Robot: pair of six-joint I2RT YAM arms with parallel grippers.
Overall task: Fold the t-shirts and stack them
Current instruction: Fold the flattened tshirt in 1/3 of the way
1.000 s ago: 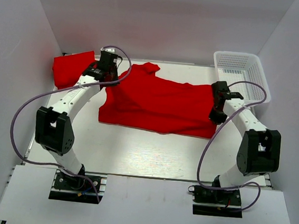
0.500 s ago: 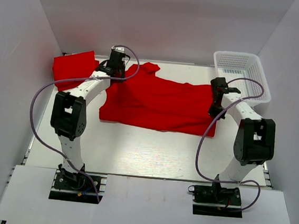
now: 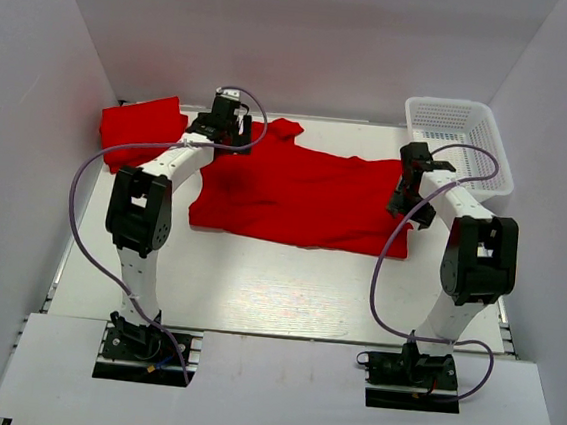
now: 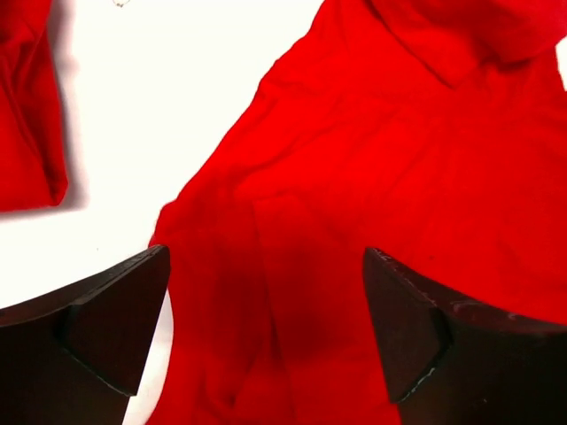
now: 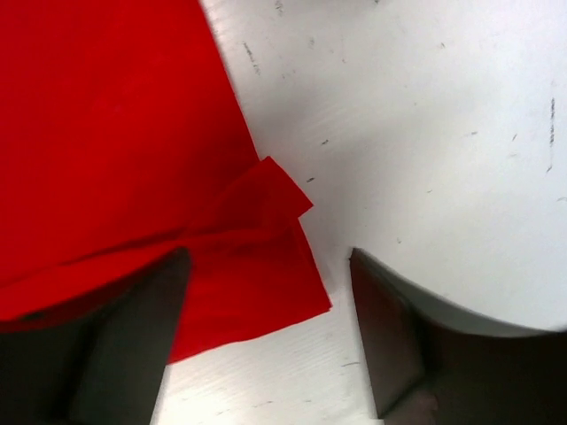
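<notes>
Far left, in the back corner of the table (image 3: 257,280), one folded t-shirt (image 3: 136,128) is lying as the start of the stack, apart from both arms. Just right of it, the left gripper (image 4: 264,257) is being held low over the left edge of the spread t-shirt (image 3: 305,195). Its fingers are being held wide apart with nothing pinched, and red cloth is showing below the gap. The spread t-shirt is lying flat across the middle of the table, wrinkled along its left side. At its right edge, by a corner, the right gripper (image 5: 269,257) is being held just above the cloth, its fingers likewise spread and empty. A small turned-up flap of hem is lying below the gap, with bare table beside it. Further right, a white mesh basket (image 3: 462,103) is standing at the back right corner, touched by neither arm. Step judged to be in hand: a grasp is being set up for folding the second shirt, one arm being placed at each end. Next move, as judged: both grippers are to be lowered onto the cloth edges, closed on them, and lifted together so the cloth is carried over evenly. Care is being called for at the right flap, where only a loose layer may be caught.
</notes>
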